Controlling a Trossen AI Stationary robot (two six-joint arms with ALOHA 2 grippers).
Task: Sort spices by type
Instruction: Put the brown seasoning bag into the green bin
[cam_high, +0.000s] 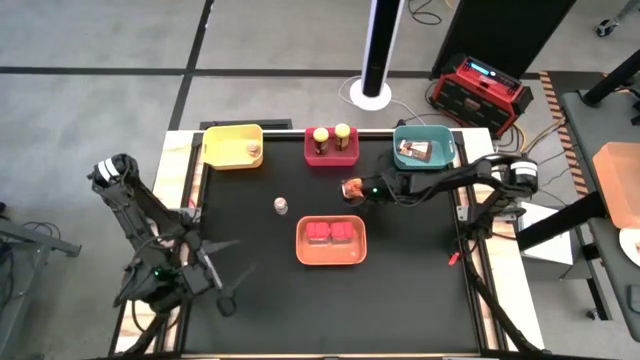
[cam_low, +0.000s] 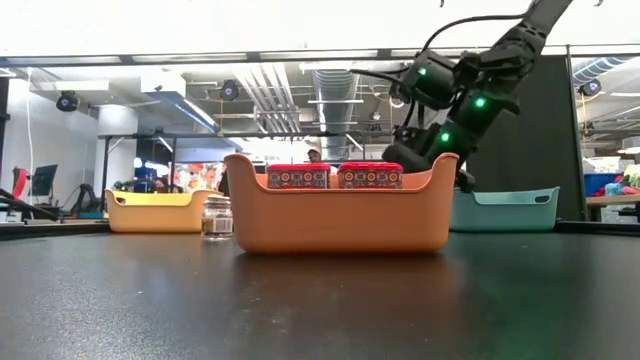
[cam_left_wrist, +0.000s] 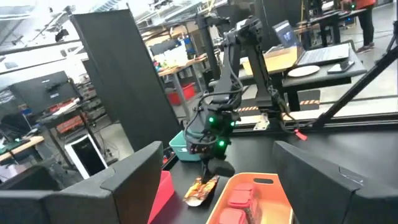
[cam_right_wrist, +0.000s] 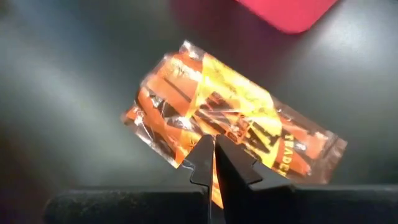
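Note:
My right gripper (cam_high: 354, 188) is over the table's far middle, between the red tray (cam_high: 333, 156) and the teal tray (cam_high: 440, 160), shut on a flat orange-brown packet (cam_right_wrist: 230, 118). A second packet (cam_high: 412, 151) lies in the teal tray. Two yellow-lidded jars (cam_high: 331, 137) stand in the red tray. Two red tubs (cam_high: 331, 233) sit in the orange tray (cam_high: 331, 259). One clear shaker (cam_high: 281, 206) stands on the table; another (cam_high: 255, 150) is in the yellow tray (cam_high: 225, 150). My left gripper (cam_high: 215, 268) waits open near the near left corner. My right gripper pinches the packet between its two shut fingers (cam_right_wrist: 202, 163) at one long edge (cam_right_wrist: 214, 134). The fingers come from above, slanting down from the table's right. In the left wrist view the packet (cam_left_wrist: 202, 188) hangs tilted below the fingers; whether its lower end touches the table I cannot tell.
The four trays stand on the black table top: three in a row along the far edge, the orange one in the middle. The right arm (cam_high: 470, 180) reaches in from the right edge. In the low view the orange tray (cam_low: 340, 215) hides the packet.

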